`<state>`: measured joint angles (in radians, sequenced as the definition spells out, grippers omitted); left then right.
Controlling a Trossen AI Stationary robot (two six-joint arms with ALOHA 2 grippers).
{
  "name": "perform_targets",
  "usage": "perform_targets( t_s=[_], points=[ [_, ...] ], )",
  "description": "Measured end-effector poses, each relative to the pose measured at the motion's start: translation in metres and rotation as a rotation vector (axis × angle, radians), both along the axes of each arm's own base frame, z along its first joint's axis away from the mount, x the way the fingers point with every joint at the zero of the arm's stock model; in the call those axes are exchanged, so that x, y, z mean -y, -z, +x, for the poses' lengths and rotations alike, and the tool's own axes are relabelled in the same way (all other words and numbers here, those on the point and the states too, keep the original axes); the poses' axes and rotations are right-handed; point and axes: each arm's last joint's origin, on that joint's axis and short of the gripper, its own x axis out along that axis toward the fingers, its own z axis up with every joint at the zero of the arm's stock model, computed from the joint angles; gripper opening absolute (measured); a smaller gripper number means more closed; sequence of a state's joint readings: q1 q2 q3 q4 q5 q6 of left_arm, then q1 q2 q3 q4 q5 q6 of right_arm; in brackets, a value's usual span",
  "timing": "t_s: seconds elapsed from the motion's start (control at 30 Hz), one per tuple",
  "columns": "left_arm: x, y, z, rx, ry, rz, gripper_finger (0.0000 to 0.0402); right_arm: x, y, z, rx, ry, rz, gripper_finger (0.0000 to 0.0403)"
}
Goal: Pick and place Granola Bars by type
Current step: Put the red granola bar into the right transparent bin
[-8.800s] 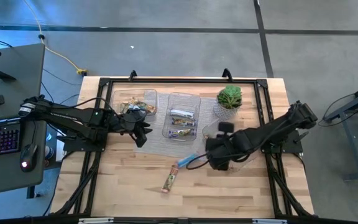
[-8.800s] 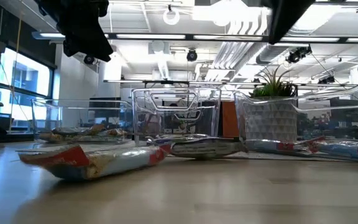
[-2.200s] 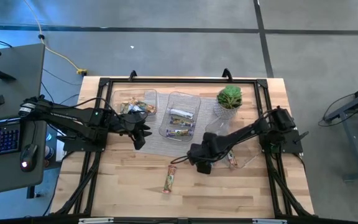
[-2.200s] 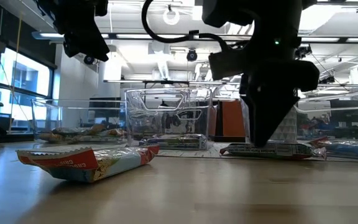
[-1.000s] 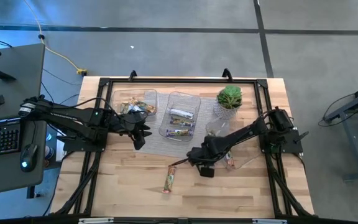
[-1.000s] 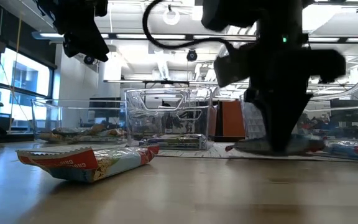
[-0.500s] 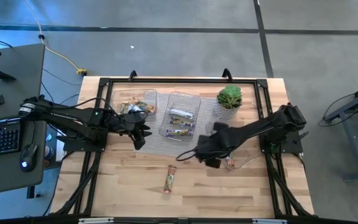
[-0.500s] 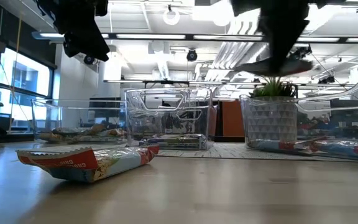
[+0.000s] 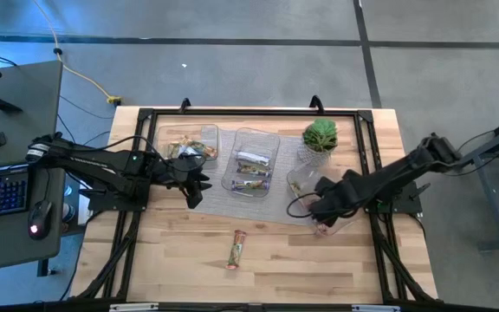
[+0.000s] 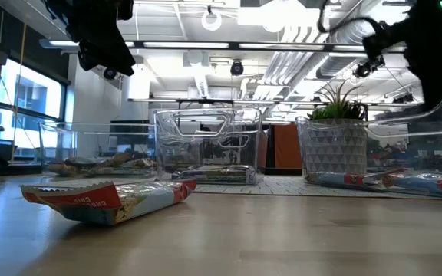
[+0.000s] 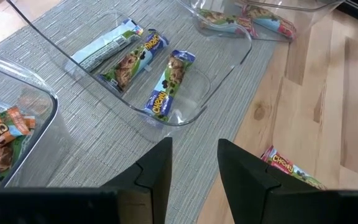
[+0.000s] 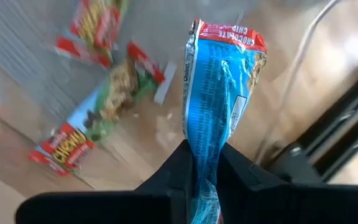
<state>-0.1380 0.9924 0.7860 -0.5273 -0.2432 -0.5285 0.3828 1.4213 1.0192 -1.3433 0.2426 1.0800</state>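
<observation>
A blue-wrapped granola bar [image 12: 224, 87] is hanging upright in the right gripper [image 12: 205, 163], whose fingers are clenching it above the right-hand clear tray [image 9: 346, 227] near the table's right edge. Another bar [image 9: 236, 249] is lying alone on bare wood toward the front. The left gripper [image 11: 194, 165] is hovering, fingers apart, beside the middle tray [image 11: 229, 62].
</observation>
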Motion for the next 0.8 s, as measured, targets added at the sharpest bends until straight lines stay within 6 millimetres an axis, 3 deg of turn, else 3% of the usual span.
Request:
perform_targets(
  t_s=[0.17,0.33,0.63,0.8],
  points=[
    [0.000,0.000,0.000,0.000,0.000,0.000,0.0124,0.005,0.031,-0.017,-0.032,-0.003,0.066,0.0054],
    [0.000,0.000,0.000,0.001,0.000,0.000,0.0124,0.007,0.047,-0.023,-0.065,-0.068,0.082,0.0090],
    [0.000,0.000,0.000,0.005,-0.016,-0.030,0.0124,0.007,0.048,-0.015,0.007,-0.163,0.038,0.0147],
    [0.006,0.000,0.000,-0.017,0.124,-0.195,0.0124,0.003,0.029,-0.002,0.088,-0.204,0.018,0.0165]
  ],
)
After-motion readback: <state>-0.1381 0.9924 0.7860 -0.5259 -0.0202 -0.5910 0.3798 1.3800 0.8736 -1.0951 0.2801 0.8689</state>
